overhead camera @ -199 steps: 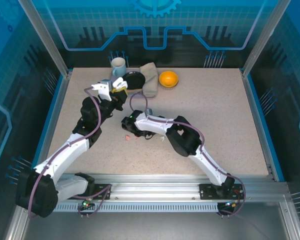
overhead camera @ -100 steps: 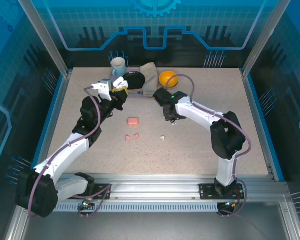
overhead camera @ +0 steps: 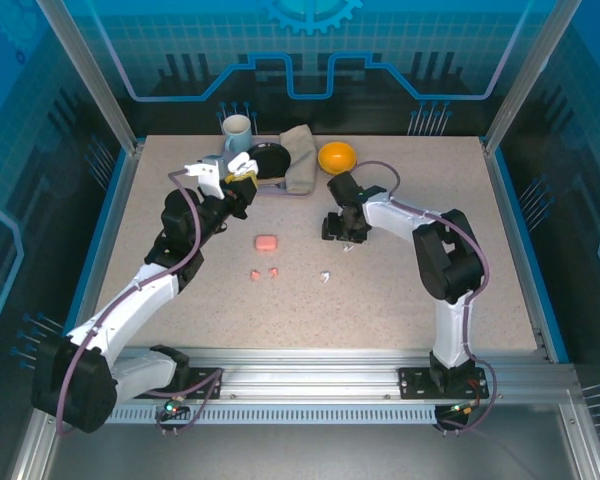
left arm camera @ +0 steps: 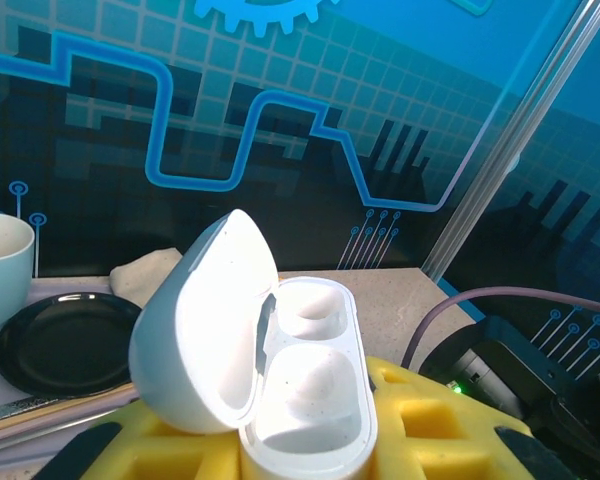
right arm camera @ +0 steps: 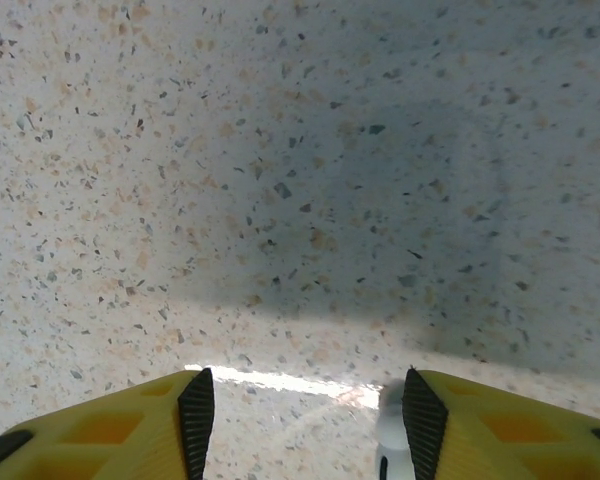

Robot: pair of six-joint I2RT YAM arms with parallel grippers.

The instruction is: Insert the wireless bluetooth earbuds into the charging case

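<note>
We are barely starting this job: no earbud is sitting in a case yet. Our left end effector is clamping the white case between its yellow pads and holding it up off the desk toward 11 o'clock. The lid is hanging open and both wells are showing empty.

The pink case is lying on the desk just at 9 o'clock of centre, and it is looking closed. One pink earbud and the other pink earbud are lying side by side at 6 o'clock of it. A white earbud is lying at 4 o'clock of it.

Our right end effector is hovering low over the desk at 1 o'clock of that white earbud, jaws standing wide and gripping nothing. The second white earbud is peeking in right against the inner face of one finger; we cannot tell whether it is touching.

We are judging that we are lining up to pick this one. All four earbuds are waiting to be seated, and the pink case is probably waiting to be opened.
</note>
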